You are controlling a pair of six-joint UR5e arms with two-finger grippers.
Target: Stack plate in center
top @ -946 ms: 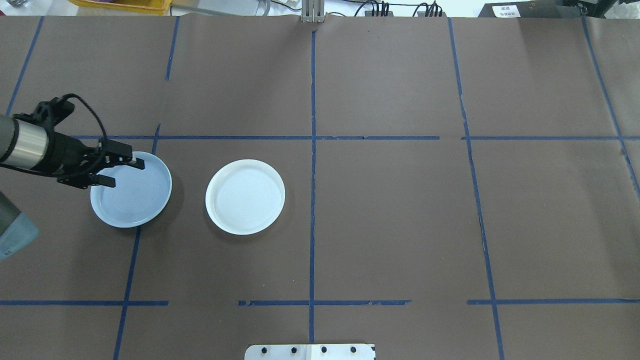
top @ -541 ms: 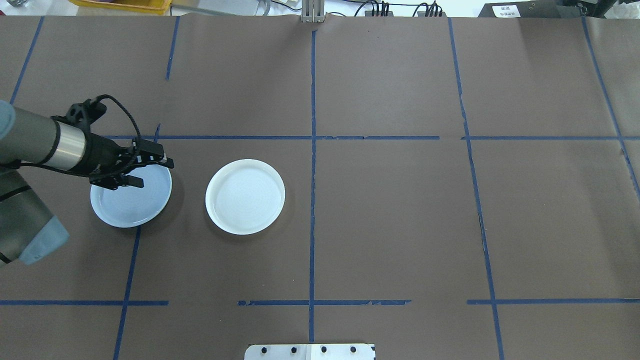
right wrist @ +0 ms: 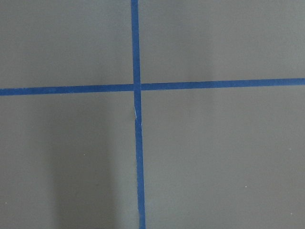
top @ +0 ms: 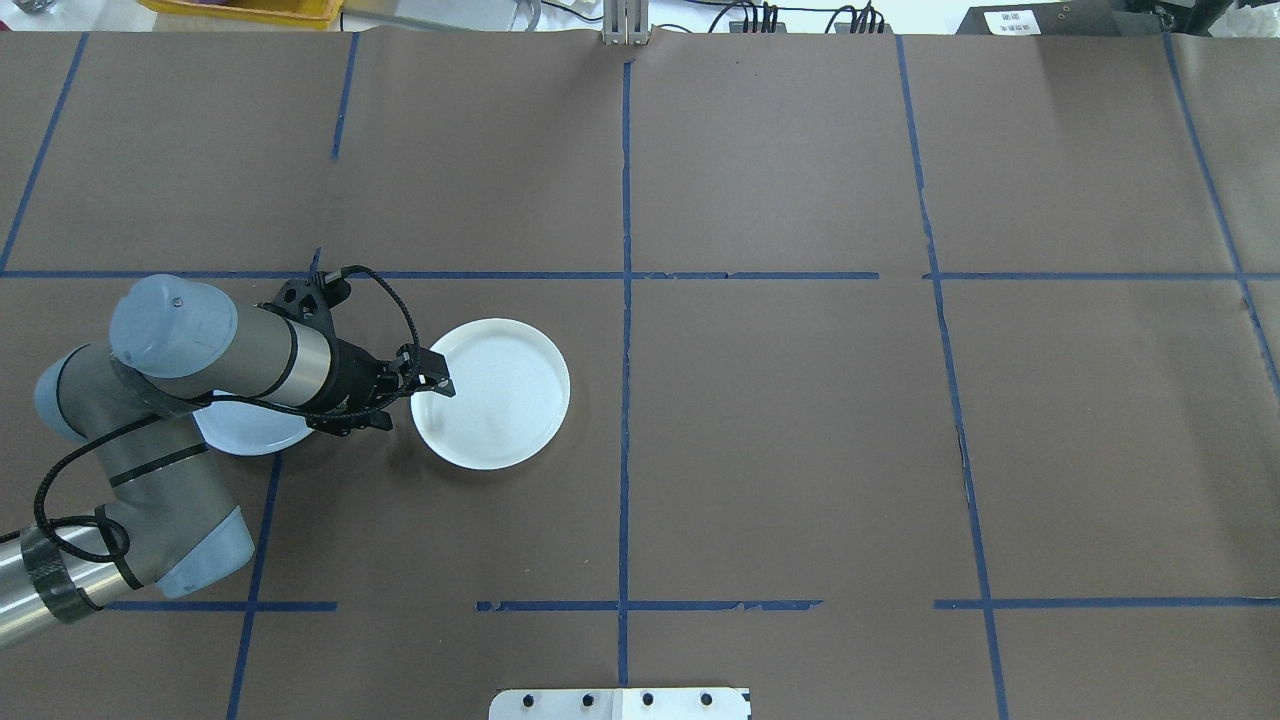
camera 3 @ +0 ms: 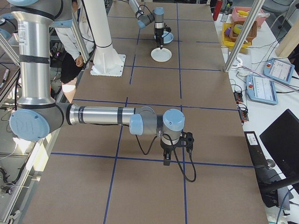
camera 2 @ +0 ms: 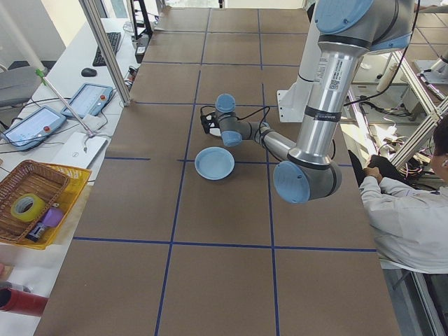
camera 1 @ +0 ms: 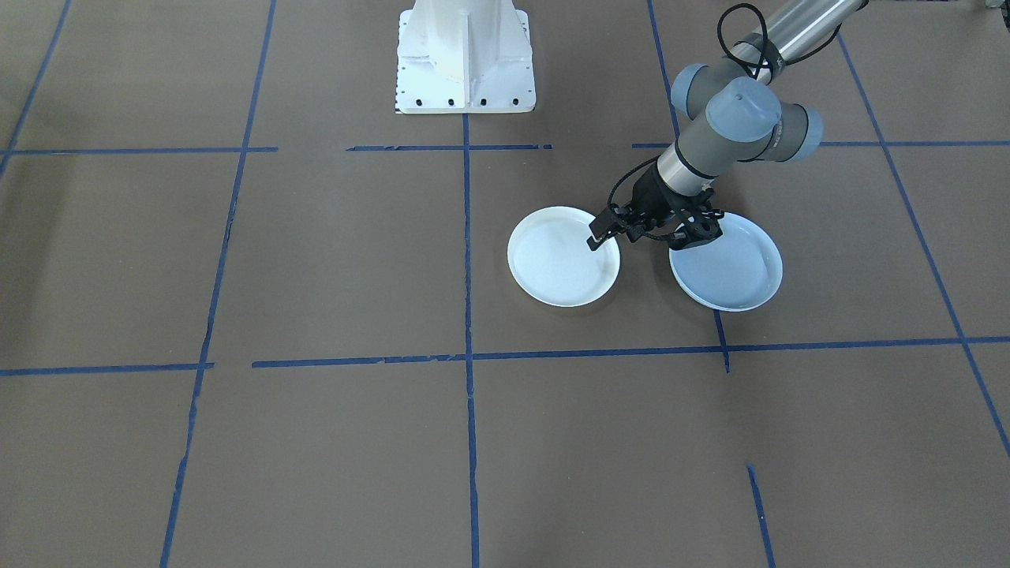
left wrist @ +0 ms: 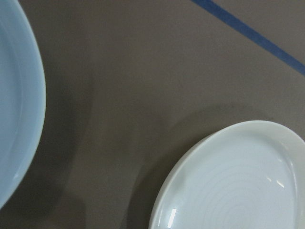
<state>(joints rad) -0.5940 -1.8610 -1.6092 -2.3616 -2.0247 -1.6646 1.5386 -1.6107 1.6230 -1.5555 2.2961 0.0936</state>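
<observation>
Left gripper (top: 432, 381) over round, glossy white plate's (top: 500, 400) raised rim

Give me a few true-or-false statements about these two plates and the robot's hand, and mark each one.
1. Two plates lie on the table, apart from each other. True: the white plate and the pale blue plate.
2. The left hand is at the white plate's edge. True.
3. The plates are already stacked. False: they lie side by side.
4. The left hand carries a plate. False: both plates rest on the table.
5. The right hand hovers over the plates. False: it is far from them, over bare paper.
</observation>
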